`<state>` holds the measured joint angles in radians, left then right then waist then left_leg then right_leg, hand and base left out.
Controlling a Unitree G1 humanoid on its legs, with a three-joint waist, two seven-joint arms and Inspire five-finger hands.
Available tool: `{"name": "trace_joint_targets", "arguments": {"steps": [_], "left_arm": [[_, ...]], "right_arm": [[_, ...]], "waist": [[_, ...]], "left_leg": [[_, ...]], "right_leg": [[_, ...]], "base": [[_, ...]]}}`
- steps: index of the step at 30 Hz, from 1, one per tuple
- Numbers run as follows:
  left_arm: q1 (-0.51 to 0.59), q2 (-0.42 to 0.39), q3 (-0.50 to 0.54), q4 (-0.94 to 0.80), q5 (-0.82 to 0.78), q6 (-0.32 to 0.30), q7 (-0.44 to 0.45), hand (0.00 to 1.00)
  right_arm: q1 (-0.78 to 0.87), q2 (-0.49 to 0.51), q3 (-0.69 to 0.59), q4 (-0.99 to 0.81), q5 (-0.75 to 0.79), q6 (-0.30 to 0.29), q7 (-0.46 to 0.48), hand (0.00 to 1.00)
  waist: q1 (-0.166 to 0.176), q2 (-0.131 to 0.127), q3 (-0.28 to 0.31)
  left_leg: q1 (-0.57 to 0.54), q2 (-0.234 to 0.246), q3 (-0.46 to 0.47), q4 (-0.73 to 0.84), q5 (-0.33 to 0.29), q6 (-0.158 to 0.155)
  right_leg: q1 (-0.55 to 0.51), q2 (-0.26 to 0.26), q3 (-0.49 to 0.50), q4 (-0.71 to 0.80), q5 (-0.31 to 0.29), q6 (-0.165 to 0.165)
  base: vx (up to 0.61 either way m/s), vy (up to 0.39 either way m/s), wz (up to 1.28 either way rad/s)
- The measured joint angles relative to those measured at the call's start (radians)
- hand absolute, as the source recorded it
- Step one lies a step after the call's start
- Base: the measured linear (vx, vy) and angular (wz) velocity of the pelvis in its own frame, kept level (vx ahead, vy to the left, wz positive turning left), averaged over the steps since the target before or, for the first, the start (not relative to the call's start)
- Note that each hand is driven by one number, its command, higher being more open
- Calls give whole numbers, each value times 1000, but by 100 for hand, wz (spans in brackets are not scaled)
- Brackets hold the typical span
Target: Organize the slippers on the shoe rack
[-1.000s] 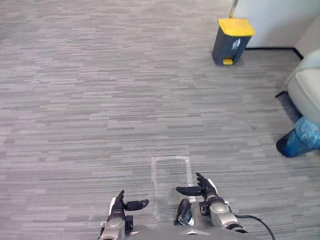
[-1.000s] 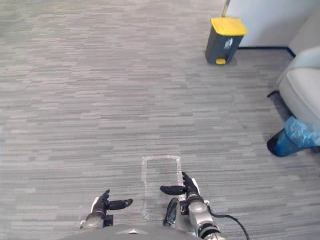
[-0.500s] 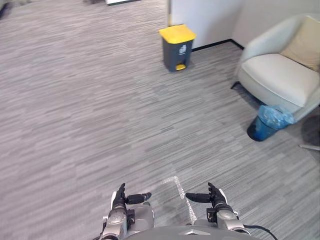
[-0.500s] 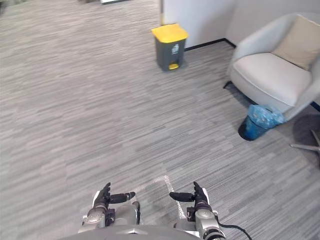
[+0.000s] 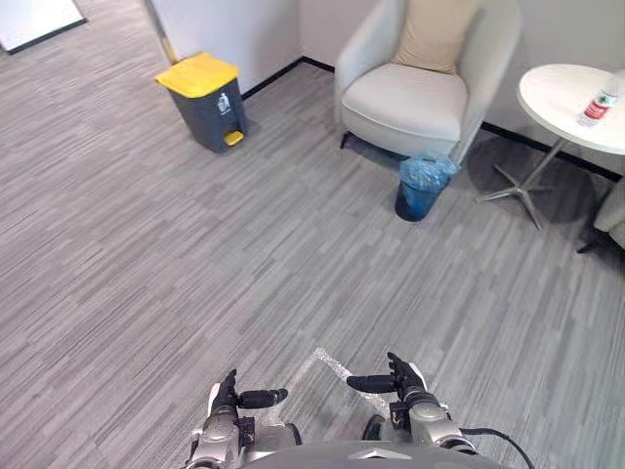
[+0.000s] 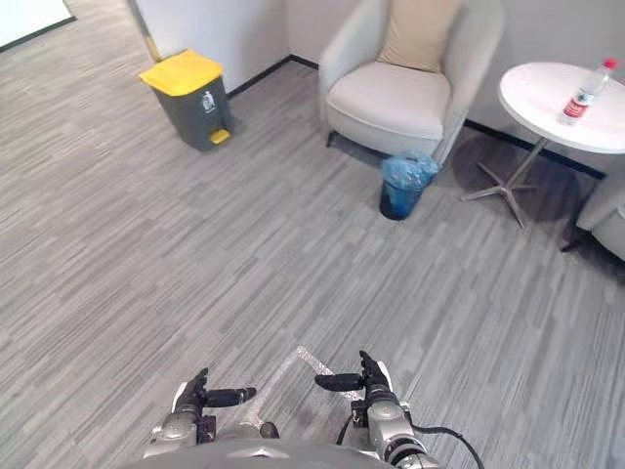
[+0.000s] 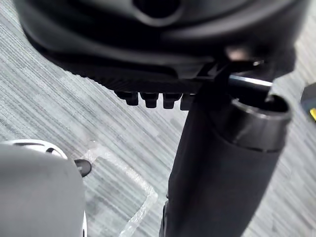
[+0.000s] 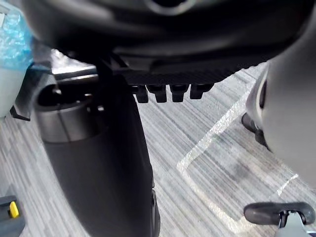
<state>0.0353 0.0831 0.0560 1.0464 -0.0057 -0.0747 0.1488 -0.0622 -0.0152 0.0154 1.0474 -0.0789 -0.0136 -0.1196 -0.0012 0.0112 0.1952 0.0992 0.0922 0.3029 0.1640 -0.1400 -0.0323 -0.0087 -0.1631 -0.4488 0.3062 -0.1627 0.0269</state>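
At the bottom edge, the left hand (image 5: 227,399) and right hand (image 5: 404,376) hang over the grey carpet floor (image 5: 195,244), fingers straight and spread, holding nothing, with a pale taped outline (image 5: 327,363) between them. Farther up stands a blue-lined waste basket (image 5: 422,186), with a cream armchair (image 5: 410,98) just behind it. A yellow-lidded bin (image 5: 207,88) is at upper left and a round table (image 5: 562,93) bearing a bottle (image 5: 598,103) at upper right.

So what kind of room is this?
Probably an office lounge or waiting corner: a pale armchair, a round white table with a bottle, and a yellow-lidded pedal bin.
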Motion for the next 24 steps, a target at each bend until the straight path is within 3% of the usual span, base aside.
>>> {"name": "trace_joint_targets", "arguments": {"steps": [3,6,7,8,9,11,12,13,17,24], "left_arm": [[-5,-6,2,-3,17,0,-6,100],[-17,-15,8,-11,17,0,-7,100],[-18,-23,9,-25,17,-3,-7,100],[-19,-31,9,-27,18,-3,-8,100],[-19,-42,8,-35,18,-3,-7,100],[-19,-42,8,-43,18,-3,-5,100],[-19,-43,8,-44,18,-4,-3,100],[-11,-51,5,-40,19,-3,-1,100],[-13,-43,7,-41,32,2,3,100],[5,-47,7,-39,37,17,4,100]], "right_arm": [[15,-19,-35,15,0,-2,-3,100],[18,-31,-34,26,1,-3,-14,100],[13,-34,-33,27,1,-2,-15,100],[14,-43,-35,30,1,-2,-18,100],[14,-59,-43,37,2,0,-24,100],[24,-62,-74,41,2,2,-32,100],[28,-63,-77,41,2,2,-34,100],[38,-78,-92,35,6,2,-36,100],[82,-40,-133,1,2,0,-42,100],[113,-19,-195,-15,18,-9,-45,100]], "waist": [[2,9,5],[29,25,13],[43,36,20],[47,41,23],[48,44,32],[49,40,36],[49,42,35],[49,77,22],[49,13,-4],[48,13,-24]], "left_leg": [[-11,75,-3,127,-57,-43],[-84,150,3,358,-91,-50],[-148,162,-48,479,-100,-34],[-159,132,-116,471,-134,-38],[-172,67,-233,419,-176,-33],[-196,-22,-375,316,-181,-42],[-197,-33,-402,288,-177,-42],[-185,-31,-449,192,-33,-34],[-131,-75,-399,132,-34,-9],[-32,-78,-375,47,-33,-7]], "right_leg": [[103,94,16,-170,60,-18],[128,149,100,-237,83,-36],[125,160,151,-239,83,-53],[121,159,185,-236,84,-54],[116,149,243,-229,84,-55],[113,124,306,-217,83,-40],[112,122,317,-214,81,-34],[106,139,360,-194,73,-3],[110,83,373,-173,38,34],[156,72,371,-171,17,48]], "base": [[50,-83,-25],[24,-67,-75],[50,-9,-118],[71,49,-139],[62,108,-126],[91,172,-103],[156,227,-95],[159,193,-86],[190,129,-28],[126,5,-7]]}}
